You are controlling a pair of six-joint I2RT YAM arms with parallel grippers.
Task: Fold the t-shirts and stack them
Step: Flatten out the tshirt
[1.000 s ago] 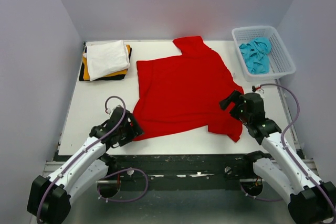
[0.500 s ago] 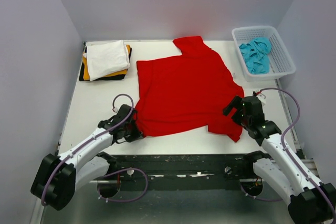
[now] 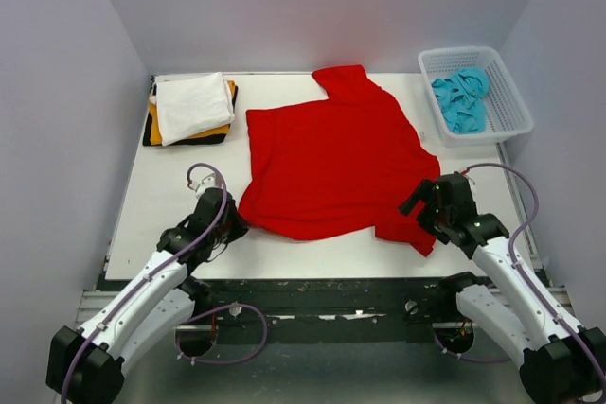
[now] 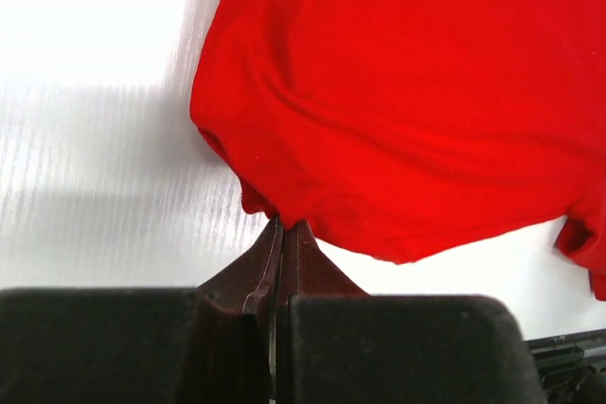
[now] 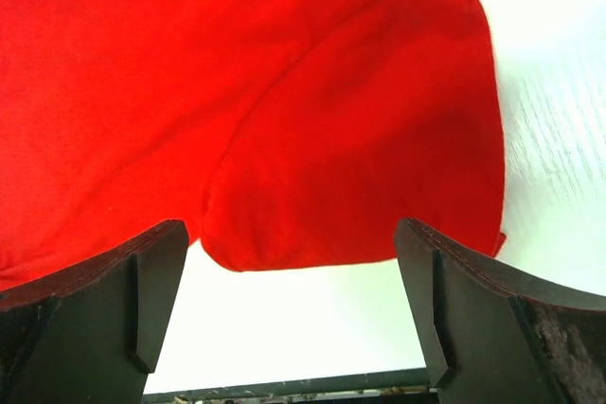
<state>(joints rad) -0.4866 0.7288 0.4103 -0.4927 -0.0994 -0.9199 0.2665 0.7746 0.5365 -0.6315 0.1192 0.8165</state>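
Observation:
A bright red t-shirt [image 3: 331, 158] lies spread on the white table [image 3: 161, 196]. My left gripper [image 3: 227, 226] is shut on its near left hem corner; in the left wrist view the jaws [image 4: 281, 226] meet on a pinch of red t-shirt [image 4: 407, 101] cloth, raised slightly off the table. My right gripper [image 3: 423, 207] stands open at the near right corner. In the right wrist view the gripper [image 5: 294, 302] has nothing between its fingers, and a red t-shirt [image 5: 312, 139] flap lies just ahead. Folded white, orange and black t-shirts [image 3: 192, 106] are stacked at the far left.
A white lattice basket [image 3: 516, 92] at the far right holds a crumpled turquoise t-shirt [image 3: 461, 96]. The table's dark near edge [image 3: 331, 286] runs just behind both grippers. Grey walls close in both sides and the back.
The left gripper has shut on the red t-shirt's near left corner and lifted it slightly. The right gripper has slid a little nearer, staying open.

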